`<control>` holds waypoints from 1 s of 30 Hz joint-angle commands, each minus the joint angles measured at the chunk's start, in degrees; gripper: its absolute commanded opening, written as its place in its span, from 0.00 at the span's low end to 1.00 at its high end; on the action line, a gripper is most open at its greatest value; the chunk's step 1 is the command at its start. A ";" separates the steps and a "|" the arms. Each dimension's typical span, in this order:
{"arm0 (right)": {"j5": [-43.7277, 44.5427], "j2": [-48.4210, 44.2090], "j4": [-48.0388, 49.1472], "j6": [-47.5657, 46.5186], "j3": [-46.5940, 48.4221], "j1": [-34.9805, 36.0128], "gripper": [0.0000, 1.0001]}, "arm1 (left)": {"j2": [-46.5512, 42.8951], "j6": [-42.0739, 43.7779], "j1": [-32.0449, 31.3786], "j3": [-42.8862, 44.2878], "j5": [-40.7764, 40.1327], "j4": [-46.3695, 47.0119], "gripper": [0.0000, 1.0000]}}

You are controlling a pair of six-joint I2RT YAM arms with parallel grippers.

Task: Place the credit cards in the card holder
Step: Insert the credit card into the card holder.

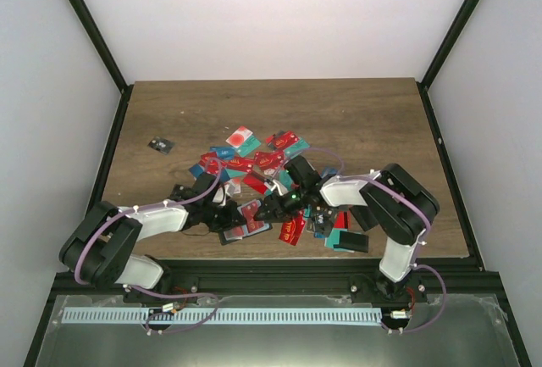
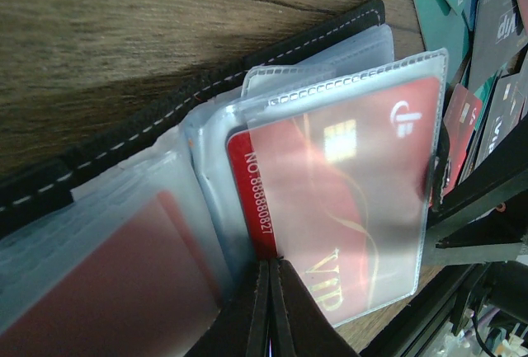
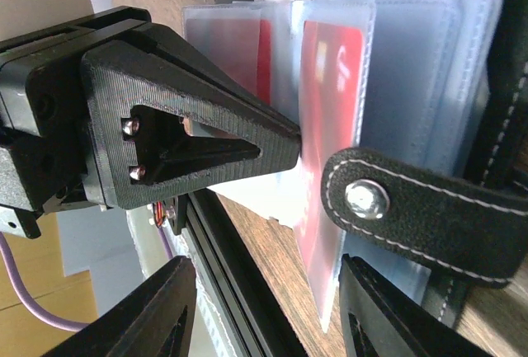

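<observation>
**Card holder [image 2: 272, 54] open on the table [image 1: 169, 113]**

Credit cards [image 1: 254, 159] litter the wood behind it. The left gripper [image 2: 270, 316] is pinched shut on a clear pocket [image 2: 412, 68] holding a red card [image 2: 257, 209]; the right gripper's [image 3: 264, 316] fingers stand apart.

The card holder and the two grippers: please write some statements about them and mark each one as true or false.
1. The card holder lies open, its clear pockets showing. True.
2. The red VIP card is mostly inside a clear pocket. True.
3. The right gripper is shut on a blue card. False: its jaws stand open and hold nothing.
4. The left gripper is shut on the card holder's pockets. True.
5. The clasp tab has no fastener. False: a metal snap sits on it.
6. Every card is in the holder. False: many credit cards lie loose on the table.
</observation>
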 commanded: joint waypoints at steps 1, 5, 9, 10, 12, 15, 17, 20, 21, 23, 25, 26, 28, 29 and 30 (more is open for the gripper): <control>-1.13 1.07 0.51 -1.17 2.47 1.26 0.50 | 0.72 0.69 -0.46 -1.20 -1.63 -0.95 0.04; -2.01 1.62 0.75 -1.35 3.46 2.10 0.50 | 0.02 0.79 -0.46 -0.68 -1.88 -2.25 0.04; -2.06 2.14 0.00 -1.70 4.67 2.76 0.50 | -2.97 1.77 -0.45 1.80 -4.76 -8.46 0.04; -2.05 2.32 -0.15 -1.73 4.92 2.90 0.50 | -3.92 2.00 -0.46 2.55 -5.56 -10.02 0.04; -1.98 2.69 -0.40 -1.71 5.29 3.10 0.50 | -6.05 2.06 -0.46 3.73 -6.96 -12.71 0.05; -1.86 3.18 -0.59 -1.71 5.90 3.43 0.50 | -8.35 1.89 -0.46 4.78 -8.25 -15.78 0.06; -1.80 3.49 -0.77 -1.58 6.47 3.81 0.50 | -9.92 1.62 -0.46 5.24 -8.86 -17.47 0.07; -1.28 4.00 -1.98 -1.62 8.21 4.71 0.50 | -12.81 0.94 -0.46 6.22 -10.44 -20.85 0.08; -0.80 4.23 -2.82 -1.69 9.15 5.25 0.50 | -14.03 0.61 -0.46 6.72 -11.19 -22.46 0.08; -0.26 4.65 -4.80 -1.95 11.59 6.54 0.50 | -17.02 -0.06 -0.46 7.98 -13.34 -26.07 0.11; -0.41 5.17 -7.41 -2.47 15.17 8.35 0.50 | -20.86 -1.20 -0.38 9.39 -15.95 -30.60 0.13; -1.21 5.53 -8.67 -3.25 17.19 9.36 0.50 | -23.16 -1.88 -0.36 9.99 -17.14 -32.92 0.15; -3.68 5.45 -10.23 -5.05 20.90 10.94 0.51 | -27.77 -3.50 -0.24 10.58 -19.48 -37.35 0.18; -4.35 4.75 -10.25 -5.61 21.94 11.34 0.53 | -29.90 -4.13 -0.21 10.80 -19.89 -38.80 0.19; -4.78 3.39 -9.82 -5.63 22.32 11.40 0.54 | -31.54 -4.49 -0.16 11.08 -19.92 -39.82 0.20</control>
